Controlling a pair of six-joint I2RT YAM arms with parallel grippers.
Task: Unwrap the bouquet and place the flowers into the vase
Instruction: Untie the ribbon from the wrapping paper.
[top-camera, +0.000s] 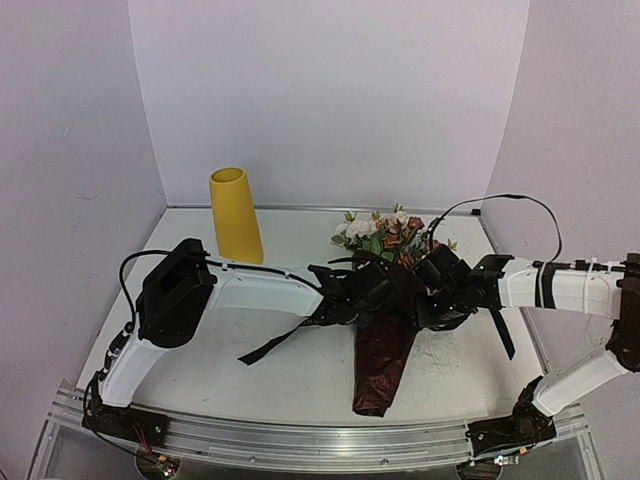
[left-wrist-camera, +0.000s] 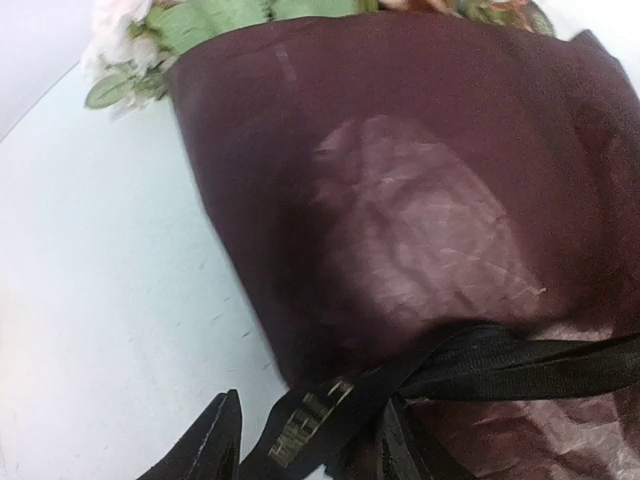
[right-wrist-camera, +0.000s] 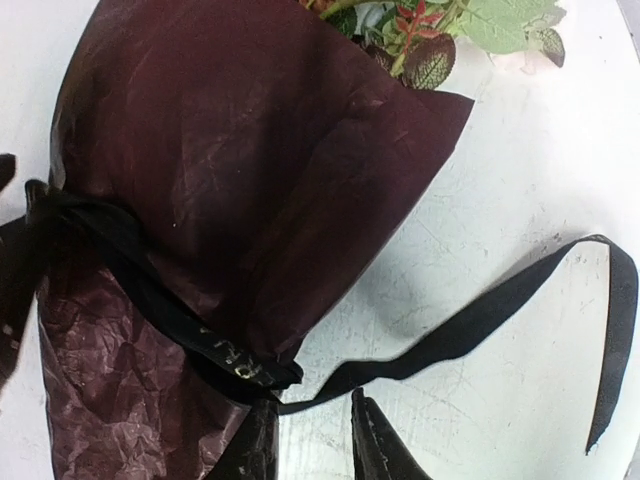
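The bouquet (top-camera: 386, 345) lies on the table in its dark red wrapping paper (left-wrist-camera: 400, 220), with the flowers (top-camera: 383, 232) at the far end. A black ribbon (right-wrist-camera: 150, 290) binds it at the waist. My left gripper (top-camera: 366, 290) is at the bouquet's left side. In the left wrist view its jaws (left-wrist-camera: 308, 400) are partly open around the ribbon's lettered strand (left-wrist-camera: 310, 430), and a gap shows beside one finger. My right gripper (top-camera: 432, 300) is at the right side. Its narrow jaws (right-wrist-camera: 312, 398) straddle the ribbon tail (right-wrist-camera: 470, 325) without pinching it. The yellow vase (top-camera: 236, 214) stands upright at the back left.
One ribbon tail (top-camera: 272, 345) trails over the table to the left of the bouquet, and another tail (top-camera: 500, 335) lies to its right. White walls enclose the table on three sides. A metal rail (top-camera: 300, 435) runs along the near edge.
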